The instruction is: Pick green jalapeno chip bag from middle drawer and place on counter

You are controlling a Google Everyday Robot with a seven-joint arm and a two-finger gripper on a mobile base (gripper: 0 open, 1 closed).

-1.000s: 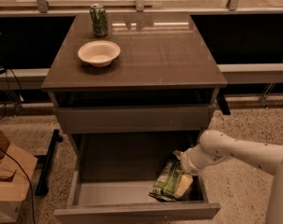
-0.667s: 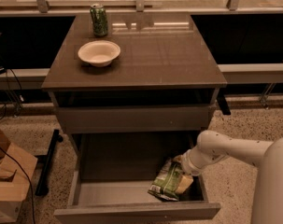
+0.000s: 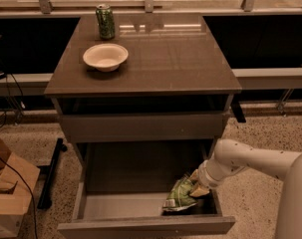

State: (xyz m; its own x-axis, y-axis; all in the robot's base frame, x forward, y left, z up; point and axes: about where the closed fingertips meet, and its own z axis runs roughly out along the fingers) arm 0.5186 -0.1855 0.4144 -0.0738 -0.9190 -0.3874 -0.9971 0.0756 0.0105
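The green jalapeno chip bag point(image 3: 177, 197) sits crumpled at the right front of the open middle drawer point(image 3: 145, 226), tilted up on its edge. My gripper point(image 3: 196, 185) reaches down into the drawer from the right on a white arm and is shut on the bag's upper right end. The bag's lower end still touches the pale drawer floor. The counter point(image 3: 160, 59) is the glossy grey-brown cabinet top above the drawer.
A white bowl point(image 3: 105, 57) and a green-and-white drink can point(image 3: 105, 21) stand on the counter's left rear part. The shut upper drawer front point(image 3: 140, 127) overhangs the open drawer. A cardboard box point(image 3: 8, 193) and a black bar lie on the floor at the left.
My gripper has sunk a little deeper onto the bag and closed on it. The bag has bunched up and tipped more upright.
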